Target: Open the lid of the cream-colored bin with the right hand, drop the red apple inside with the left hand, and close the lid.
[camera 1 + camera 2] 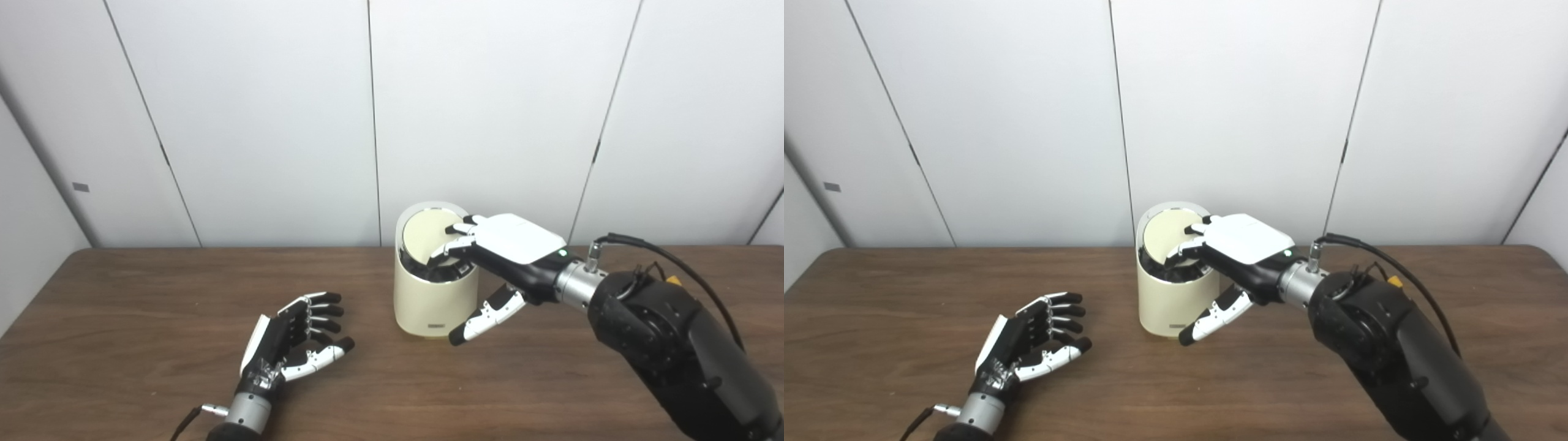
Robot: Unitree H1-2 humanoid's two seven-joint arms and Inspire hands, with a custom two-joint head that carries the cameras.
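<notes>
Left eye view: cream bin [435, 300] stands mid-table [122, 294], its lid [429, 237] tipped up at the back with a dark gap at the front. Right hand [502, 257] is over the rim, fingers [450, 248] on the lid, thumb hanging down just beside the bin wall, not clamped on anything. Right eye view: left hand [1029, 343] rests on the table well left of the bin [1173, 303], palm facing the bin, fingers spread, empty. Apple not seen in either view.
</notes>
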